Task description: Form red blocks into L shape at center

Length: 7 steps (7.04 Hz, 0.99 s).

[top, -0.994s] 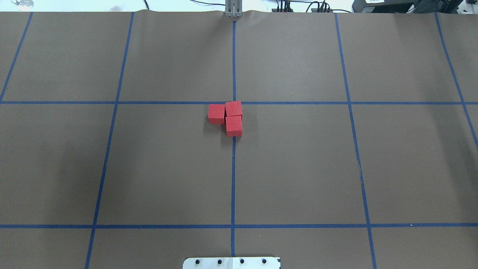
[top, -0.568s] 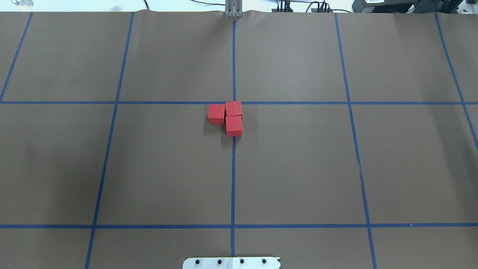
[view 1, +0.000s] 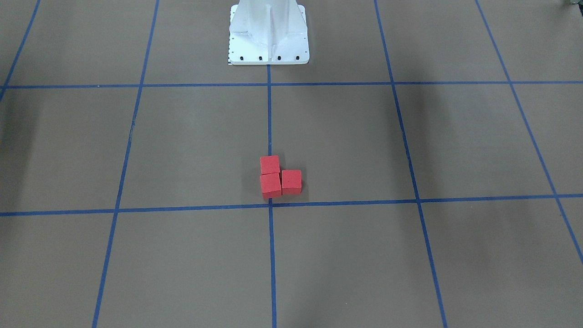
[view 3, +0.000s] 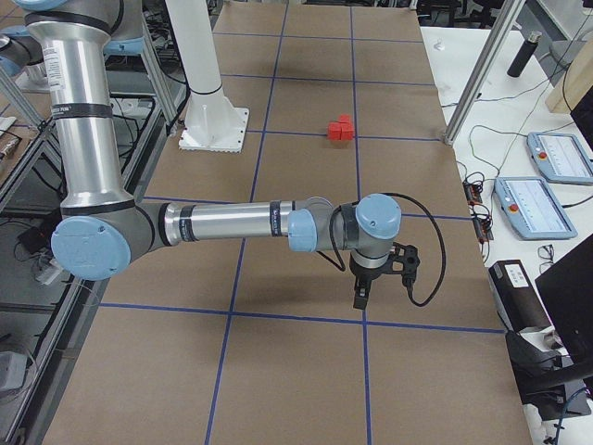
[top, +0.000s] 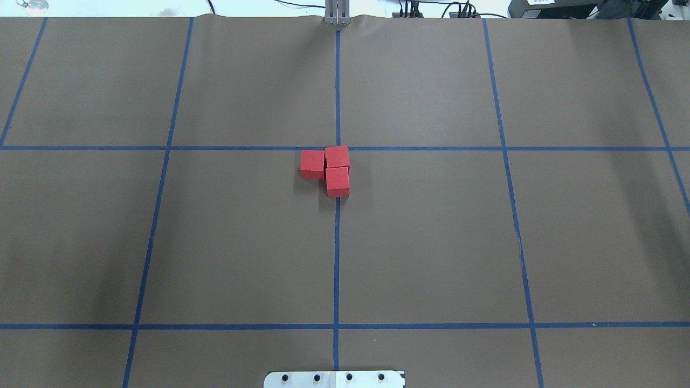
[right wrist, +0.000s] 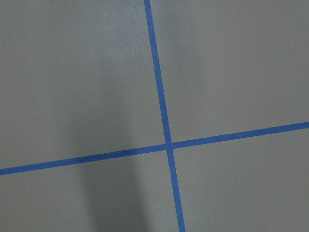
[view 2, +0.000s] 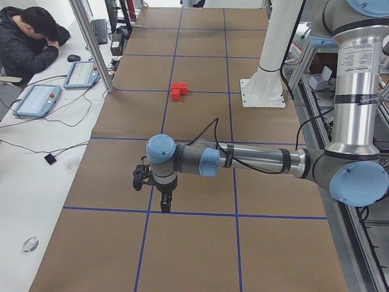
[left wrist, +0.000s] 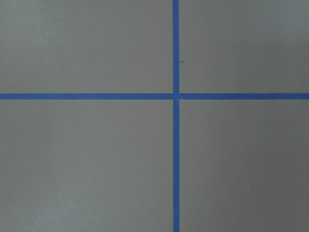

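Observation:
Three red blocks (top: 337,181) sit touching in an L on the brown gridded surface. One (top: 337,157) is at the corner, one (top: 312,163) to its left, one below it. They lie just on the robot's side of the center (top: 338,148) crossing. They also show in the front view (view 1: 270,185). The left gripper (view 2: 165,204) and right gripper (view 3: 359,298) hang over the table's far ends, away from the blocks. I cannot tell whether they are open or shut. The wrist views show only tape crossings.
The white robot base (view 1: 268,32) stands at the table's near middle edge. A seated operator (view 2: 30,36) and control pendants (view 3: 556,153) are on the side bench beyond the table.

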Motion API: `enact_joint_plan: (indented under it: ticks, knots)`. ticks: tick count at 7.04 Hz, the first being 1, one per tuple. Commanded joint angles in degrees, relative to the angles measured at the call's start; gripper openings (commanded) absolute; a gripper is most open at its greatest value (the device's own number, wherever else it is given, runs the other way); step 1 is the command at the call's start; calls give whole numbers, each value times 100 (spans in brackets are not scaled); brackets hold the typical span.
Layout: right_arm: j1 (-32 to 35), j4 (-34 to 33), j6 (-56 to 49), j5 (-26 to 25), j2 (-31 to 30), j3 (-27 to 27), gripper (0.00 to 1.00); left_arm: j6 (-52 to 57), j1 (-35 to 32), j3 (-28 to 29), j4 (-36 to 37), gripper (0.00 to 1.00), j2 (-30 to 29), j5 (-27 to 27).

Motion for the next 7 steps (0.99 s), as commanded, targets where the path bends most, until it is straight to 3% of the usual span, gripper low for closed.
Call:
enact_joint_plan:
  ticks: [1,7]
  knots:
    - [4,-31,8,7,-33,-11,99,1,-12,43,9,100,29,95]
    - [4,57,-62,7,-244,24,99,1,-12,52,9,100,-41,95]
